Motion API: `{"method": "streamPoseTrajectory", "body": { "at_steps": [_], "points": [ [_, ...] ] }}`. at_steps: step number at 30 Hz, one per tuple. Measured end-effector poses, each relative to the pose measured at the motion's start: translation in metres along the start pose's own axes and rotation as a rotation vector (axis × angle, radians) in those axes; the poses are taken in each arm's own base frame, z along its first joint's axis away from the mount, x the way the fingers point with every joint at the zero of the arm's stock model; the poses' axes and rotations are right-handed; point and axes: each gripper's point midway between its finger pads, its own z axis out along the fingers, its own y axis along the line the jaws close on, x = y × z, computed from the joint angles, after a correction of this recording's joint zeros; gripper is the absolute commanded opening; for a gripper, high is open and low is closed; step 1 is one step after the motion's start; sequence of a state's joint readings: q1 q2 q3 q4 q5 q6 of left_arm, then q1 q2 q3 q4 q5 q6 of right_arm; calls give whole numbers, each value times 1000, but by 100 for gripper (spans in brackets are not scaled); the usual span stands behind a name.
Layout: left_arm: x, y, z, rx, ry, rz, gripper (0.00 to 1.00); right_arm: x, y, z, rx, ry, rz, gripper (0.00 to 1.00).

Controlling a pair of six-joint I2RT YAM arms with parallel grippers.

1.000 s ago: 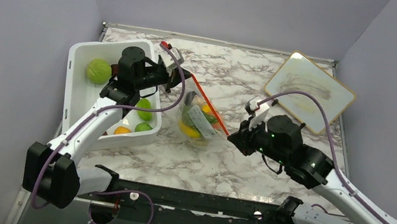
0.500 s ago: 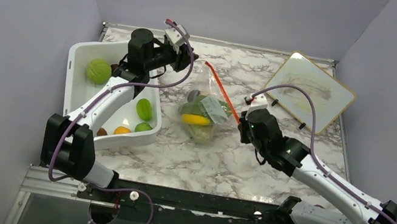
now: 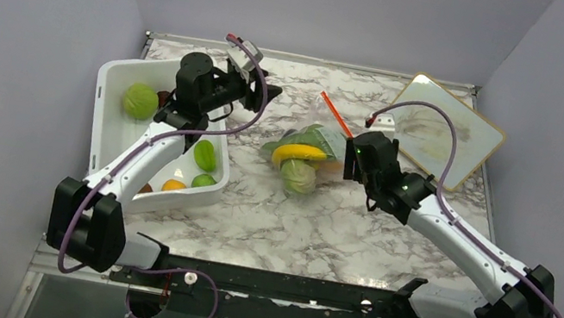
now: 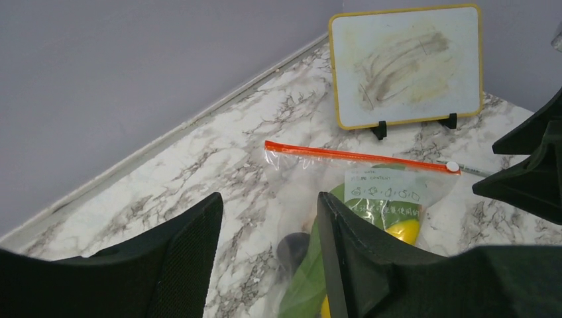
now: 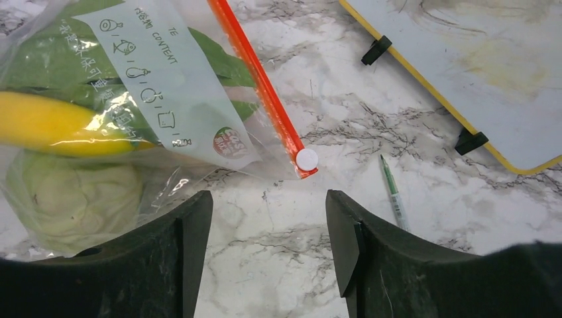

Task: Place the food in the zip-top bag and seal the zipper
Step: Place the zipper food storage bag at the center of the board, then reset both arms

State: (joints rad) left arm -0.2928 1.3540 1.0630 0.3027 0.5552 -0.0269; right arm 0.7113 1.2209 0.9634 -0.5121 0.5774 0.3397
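Note:
The zip-top bag (image 3: 303, 151) lies on its side on the marble table, free of both grippers. Inside it I see a yellow banana (image 5: 53, 126), a pale green cabbage (image 5: 73, 199) and green leafy food. Its zipper (image 5: 262, 86) runs as one straight orange strip, with a white slider (image 5: 307, 159) at the end. My left gripper (image 4: 268, 199) is open and empty, raised left of the bag (image 4: 371, 199). Open and empty too, my right gripper (image 5: 267, 195) hovers just off the slider corner. More food (image 3: 139, 100) sits in the white tub (image 3: 113, 77).
A yellow-framed whiteboard (image 3: 439, 130) leans on stands at the back right. A green pen (image 5: 395, 192) lies on the table between it and the bag. The tub holds green pieces (image 3: 206, 154) and an orange one (image 3: 173, 185). Grey walls enclose the table.
Both grippers were shut on the ends of the zipper strip, holding the bag up. Both have opened and let go, and the bag has tipped over to the right onto the table.

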Motion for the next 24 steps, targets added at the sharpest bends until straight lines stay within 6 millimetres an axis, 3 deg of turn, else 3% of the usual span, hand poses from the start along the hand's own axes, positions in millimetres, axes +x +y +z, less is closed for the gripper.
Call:
{"method": "streamPoseTrajectory", "body": {
  "at_steps": [1,2,3,8,16,24],
  "points": [
    [1,0,-3,-11,4,-10,84,-1,-1,-1,3,-2,6,78],
    [1,-1,-6,-24,9,-17,97,-3,-1,-2,4,-4,10,83],
    [0,-1,-9,-36,13,-23,99,-4,-1,-3,4,-6,18,88],
    [-10,-2,-27,-98,20,-71,99,-13,1,-12,-31,-34,61,100],
    [-35,-17,-63,-167,-4,-194,99,-40,13,-42,-173,-95,159,100],
    [-29,-42,-94,-164,17,-318,99,-71,13,-83,-298,-190,228,100]
  ]
}}
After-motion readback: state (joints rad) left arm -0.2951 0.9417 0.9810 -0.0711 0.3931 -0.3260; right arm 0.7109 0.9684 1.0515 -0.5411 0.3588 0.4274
